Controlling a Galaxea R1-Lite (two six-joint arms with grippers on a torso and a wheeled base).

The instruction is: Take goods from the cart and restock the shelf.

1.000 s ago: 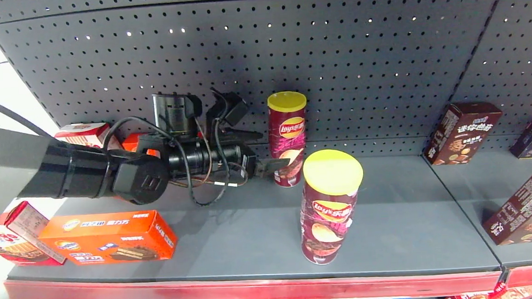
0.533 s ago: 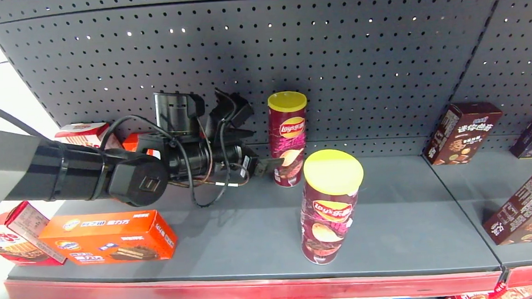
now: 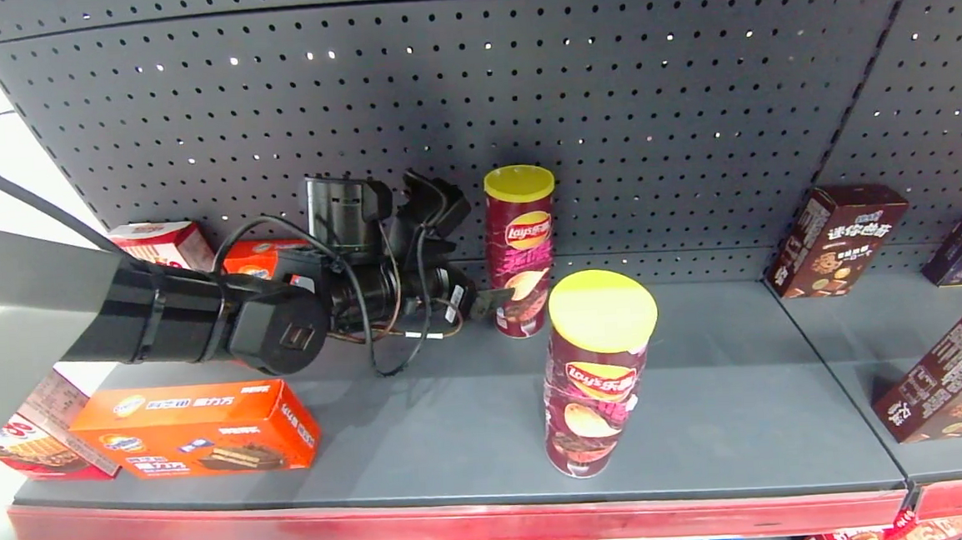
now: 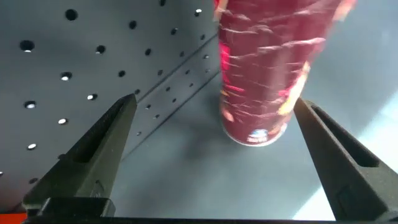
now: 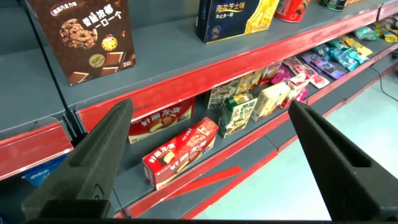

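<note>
Left jaws spread wide facing the yellow-lidded maroon chip can (image 3: 520, 226); right jaws likewise spread.

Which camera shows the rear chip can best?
Head view: the rear chip can stands whole, upright, yellow lid on. Left wrist view catches its lower body, blurred. Right wrist view faces other shelves.

Left arm (image 3: 200, 325) farther right, toward can (image 3: 522, 251)
</note>
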